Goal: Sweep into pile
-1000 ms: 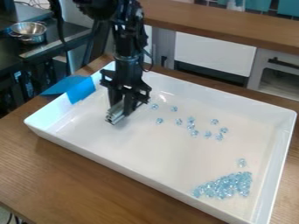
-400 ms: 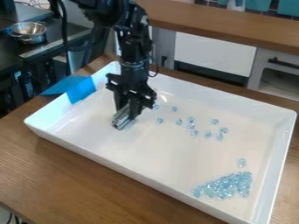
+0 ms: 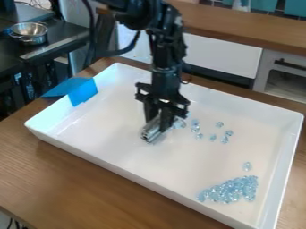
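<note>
- Over on the left, blue tape [image 3: 82,91] hangs over the rim of the white tray [image 3: 101,134]. If that tape is all that steadies the tray, a hard push could make it creep on the wooden table [image 3: 36,165] and spoil the aim.
- Near the middle I see a silvery, bar-like tool [image 3: 150,133], slanted, its low end close to the tray floor. I can't tell whether it touches; any gap beneath could let beads slip under.
- The black gripper [image 3: 158,120] has its two fingers closed about that tool, pinching it from either side. A knock from the side might twist it in that grip, since the hold looks narrow.
- Just right of the gripper sit some near beads [image 3: 179,124]. A quick stroke could send them skittering, for they look hard and slick.
- Beyond them lie the scattered beads [image 3: 195,128], spread wider than the tool seems able to cover. One pass would likely leave stragglers at its ends.
- Farther right and nearer me, a stray bead [image 3: 247,166] waits just apart from the pile [image 3: 230,190], easy to miss.
- The pile itself fills the near right part of the tray. Driving the tool right into it could scatter beads already gathered.
</note>
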